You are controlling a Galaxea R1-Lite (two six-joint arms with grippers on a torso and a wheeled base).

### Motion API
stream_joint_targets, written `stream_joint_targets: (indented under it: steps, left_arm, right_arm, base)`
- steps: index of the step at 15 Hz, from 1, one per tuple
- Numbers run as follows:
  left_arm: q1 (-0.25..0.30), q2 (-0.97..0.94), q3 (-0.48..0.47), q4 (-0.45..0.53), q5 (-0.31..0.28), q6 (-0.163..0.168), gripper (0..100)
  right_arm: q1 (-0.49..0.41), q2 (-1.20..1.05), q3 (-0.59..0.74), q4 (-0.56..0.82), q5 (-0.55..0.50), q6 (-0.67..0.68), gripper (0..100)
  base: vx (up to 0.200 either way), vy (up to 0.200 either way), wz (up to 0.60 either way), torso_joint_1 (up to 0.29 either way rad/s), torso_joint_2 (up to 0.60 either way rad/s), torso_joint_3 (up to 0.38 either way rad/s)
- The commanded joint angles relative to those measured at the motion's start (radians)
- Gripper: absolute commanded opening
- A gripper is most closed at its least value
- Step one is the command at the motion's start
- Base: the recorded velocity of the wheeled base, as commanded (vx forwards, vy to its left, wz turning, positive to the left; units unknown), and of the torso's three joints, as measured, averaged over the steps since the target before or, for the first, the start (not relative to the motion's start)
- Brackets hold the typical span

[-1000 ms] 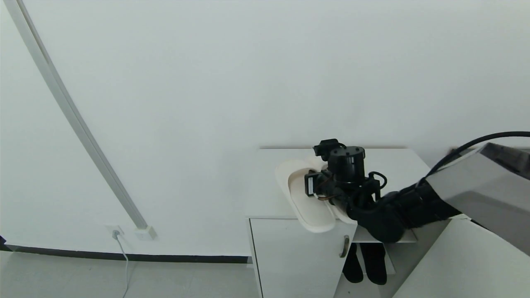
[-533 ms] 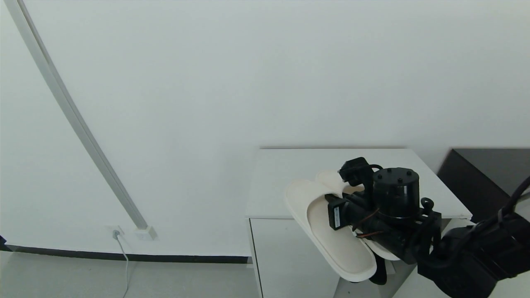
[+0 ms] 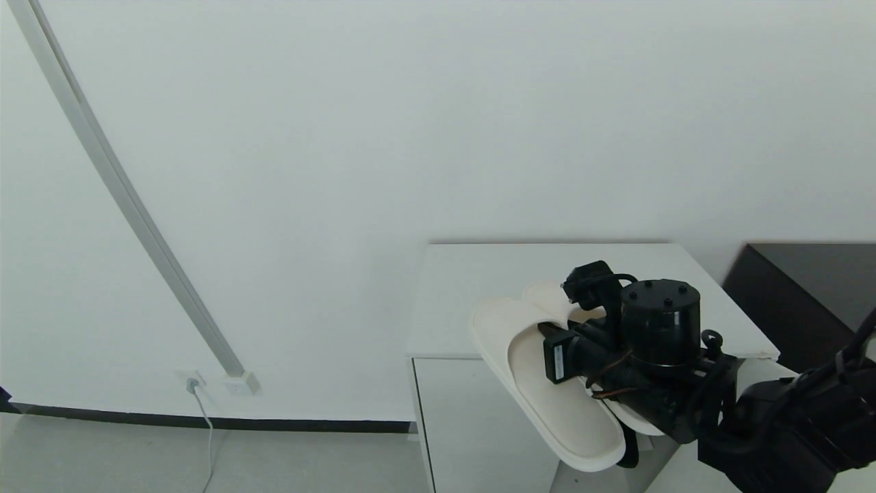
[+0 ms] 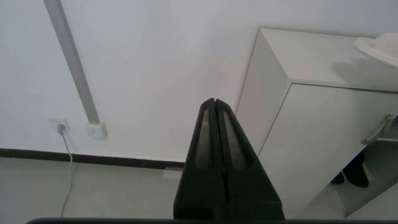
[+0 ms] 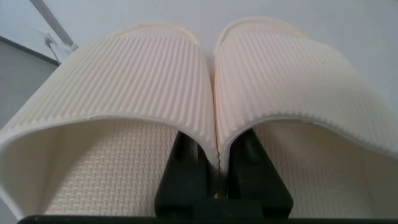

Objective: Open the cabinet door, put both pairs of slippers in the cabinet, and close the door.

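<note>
A pair of cream slippers (image 3: pixel 554 390) hangs tilted in front of the white cabinet's (image 3: pixel 479 281) front edge, heels down over the door. My right gripper (image 3: pixel 558 322) is shut on them. In the right wrist view its fingers (image 5: pixel 186 174) reach under both ribbed straps (image 5: pixel 143 74) and pinch the two inner sides together. A pair of black slippers (image 4: pixel 354 175) stands inside the open right half of the cabinet, past the shut left door's handle (image 4: pixel 379 129). My left gripper (image 4: pixel 214 106) hovers low to the cabinet's left, shut, with nothing in it.
The cabinet stands against a white wall. A dark piece of furniture (image 3: pixel 801 287) sits to its right. A slanted grey cable duct (image 3: pixel 123 192) runs down the wall to a socket (image 3: pixel 190 383) with a cord. Grey floor lies left of the cabinet.
My right gripper has lifted the cream slippers off the cabinet top and drawn them back and down, in front of the door. In the last half second it has barely moved.
</note>
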Motion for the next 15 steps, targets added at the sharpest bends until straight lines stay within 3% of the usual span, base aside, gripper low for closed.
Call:
stream_joint_targets:
  steps: [1,6,15]
  left_arm:
    - [-0.001,0.001,0.0,0.0,0.001,0.0,0]
    - [-0.001,0.001,0.0,0.0,0.001,0.0,0]
    - [-0.001,0.001,0.0,0.0,0.003,0.0,0]
  right_arm:
    - [0.001,0.007,0.0,-0.001,0.001,0.0,0]
    - [0.001,0.012,0.002,-0.004,-0.001,0.001,0]
    - [0.001,0.042,0.002,-0.05,-0.001,-0.002,0]
  base:
    - [-0.2,0.0,0.0,0.017,0.01,0.002]
    - [-0.2,0.0,0.0,-0.007,0.0,0.007]
    - [0.0,0.0,0.0,0.0,0.0,0.0]
